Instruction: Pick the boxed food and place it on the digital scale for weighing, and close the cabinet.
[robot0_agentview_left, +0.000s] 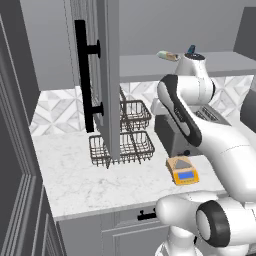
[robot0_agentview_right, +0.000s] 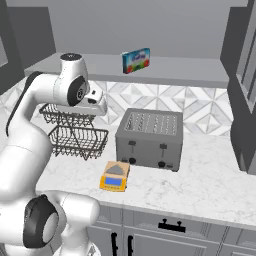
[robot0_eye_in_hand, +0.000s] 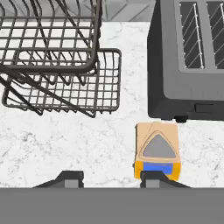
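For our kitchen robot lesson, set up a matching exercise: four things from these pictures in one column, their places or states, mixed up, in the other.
Things:
1. boxed food
2. digital scale
3. cabinet door
4. tool

Places or states:
A. swung open
B. on the counter in front of the toaster
C. open, above the counter, holding nothing
D. standing on the cabinet shelf

Pairs: 1-D, 2-B, 3-A, 4-C

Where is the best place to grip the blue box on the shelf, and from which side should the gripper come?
The boxed food stands upright on its long edge on the cabinet shelf. Probably best to come from the front, with one finger on each broad face, across the thin side.
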